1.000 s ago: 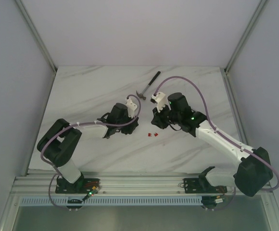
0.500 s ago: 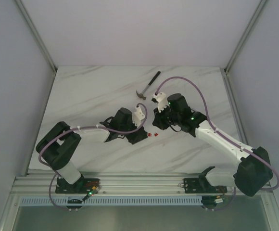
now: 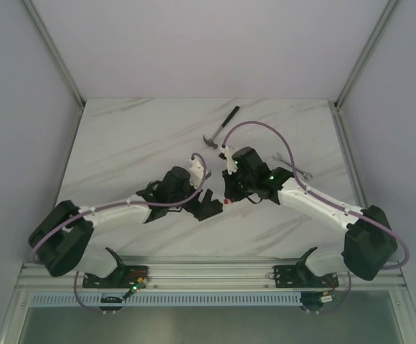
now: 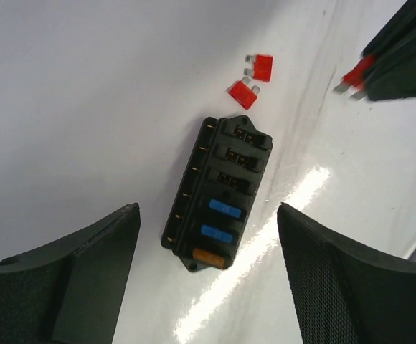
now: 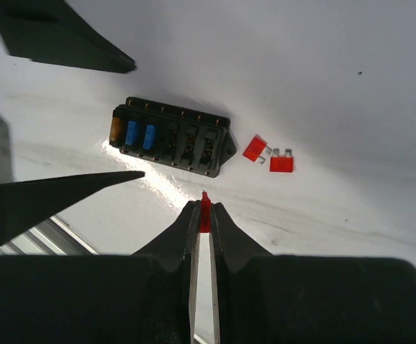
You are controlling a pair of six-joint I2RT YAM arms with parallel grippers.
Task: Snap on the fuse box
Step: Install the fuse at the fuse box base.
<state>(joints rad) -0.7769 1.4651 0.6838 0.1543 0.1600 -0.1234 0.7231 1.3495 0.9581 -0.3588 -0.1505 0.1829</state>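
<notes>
Fuse box (image 4: pixel 217 195) lay flat on the surface (image 4: pixel 86 86), directly beneath my left hand (image 4: pixel 206 215), framed between its two fingers (image 4: pixel 86 279) but touched by neither. That hand stood spread wide. I judged it was poised to drop and brace the box by its long sides, so the box would not skid when something was pressed in.

My right hand (image 5: pixel 203 215) was pinched narrow on a single red fuse (image 5: pixel 206 206), the metal blades poking out past the tips. The box sat just ahead of those tips and a little to their left. Three slots (image 4: pixel 238 155) at the end farther from the left hand were open. Two blue fuses (image 4: pixel 222 221) and an orange fuse (image 4: pixel 208 258) filled the near end. I took the held fuse to be meant for one of the open slots.

Two loose red fuses (image 5: pixel 268 155) lay just beyond the open end of the box, ahead and right of the right hand, close to the box but not on it. What crowded me more was the left hand's fingers, which reached in beside the right hand's path. A hammer (image 3: pixel 222 125) lay well beyond both hands, clear of the work.
</notes>
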